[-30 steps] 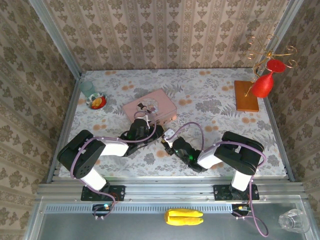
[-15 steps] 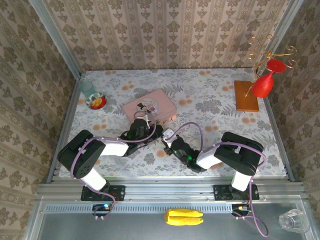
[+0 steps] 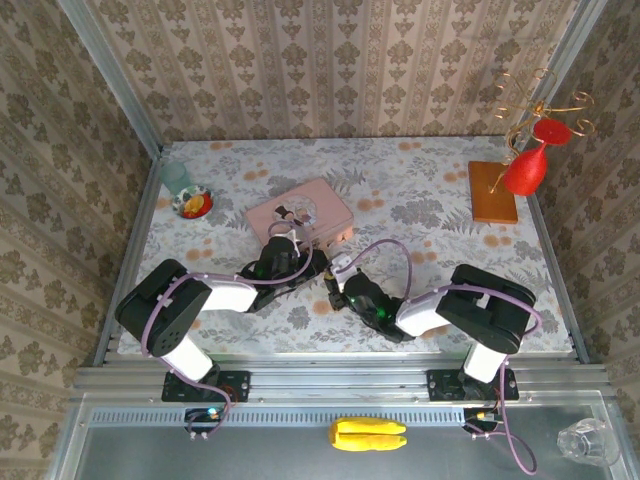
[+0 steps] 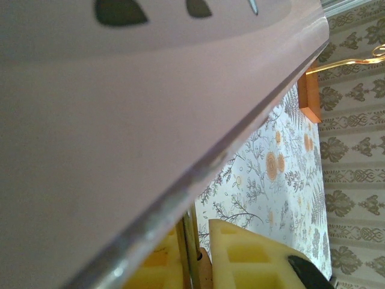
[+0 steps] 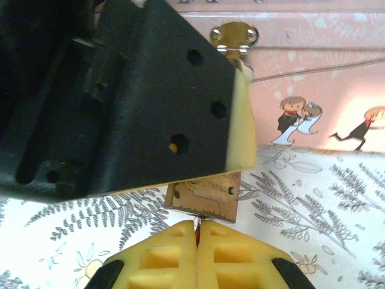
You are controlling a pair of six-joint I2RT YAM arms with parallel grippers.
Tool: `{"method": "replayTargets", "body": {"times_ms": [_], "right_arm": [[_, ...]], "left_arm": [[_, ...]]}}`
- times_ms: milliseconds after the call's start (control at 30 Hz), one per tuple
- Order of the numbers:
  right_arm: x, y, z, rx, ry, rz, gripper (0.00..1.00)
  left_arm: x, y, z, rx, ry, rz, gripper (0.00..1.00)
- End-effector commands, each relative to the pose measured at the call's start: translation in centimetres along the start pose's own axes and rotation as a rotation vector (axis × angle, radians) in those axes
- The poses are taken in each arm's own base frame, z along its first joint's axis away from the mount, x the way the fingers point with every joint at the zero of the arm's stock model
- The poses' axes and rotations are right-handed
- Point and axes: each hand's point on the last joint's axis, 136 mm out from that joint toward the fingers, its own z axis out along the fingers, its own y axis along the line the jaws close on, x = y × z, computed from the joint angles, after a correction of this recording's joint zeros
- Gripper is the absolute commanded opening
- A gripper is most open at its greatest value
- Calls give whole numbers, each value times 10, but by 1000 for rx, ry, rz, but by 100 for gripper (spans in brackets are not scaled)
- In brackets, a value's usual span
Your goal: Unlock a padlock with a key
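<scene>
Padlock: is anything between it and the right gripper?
Nothing visible does. In the right wrist view the shut right gripper sits directly below the padlock, its fingertips almost at the brass body's underside.

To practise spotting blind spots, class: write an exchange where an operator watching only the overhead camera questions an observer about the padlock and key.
Operator: Overhead, I can't make out the padlock. Where is it?
Observer: In the right wrist view the padlock sticks out below the left gripper holding it, in front of the pink tin.
Operator: Is the right gripper shut?
Observer: Yes, the right gripper is shut on a thin metal sliver, probably the key, at the padlock's near edge.
</scene>
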Motion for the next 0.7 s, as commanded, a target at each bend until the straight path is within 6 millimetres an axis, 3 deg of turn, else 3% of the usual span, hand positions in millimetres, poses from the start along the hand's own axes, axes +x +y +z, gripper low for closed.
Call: {"method": "replayTargets", "body": {"times_ms": [0,233,500,667], "right_arm": [[-1,8,-2,-96,44,213,4],[18,16,8,-220,159,566,4],[36,9,12,-215,174,620,2],[33,7,11,-200,173,598,2]], "left_arm": [[-13,-48,1,154,-20,52,0],[-13,-46,4,145,-17,51,3],[-10,-39,4,117,-16,53,10],[-10,-28,4,73,-28,61,17]]}}
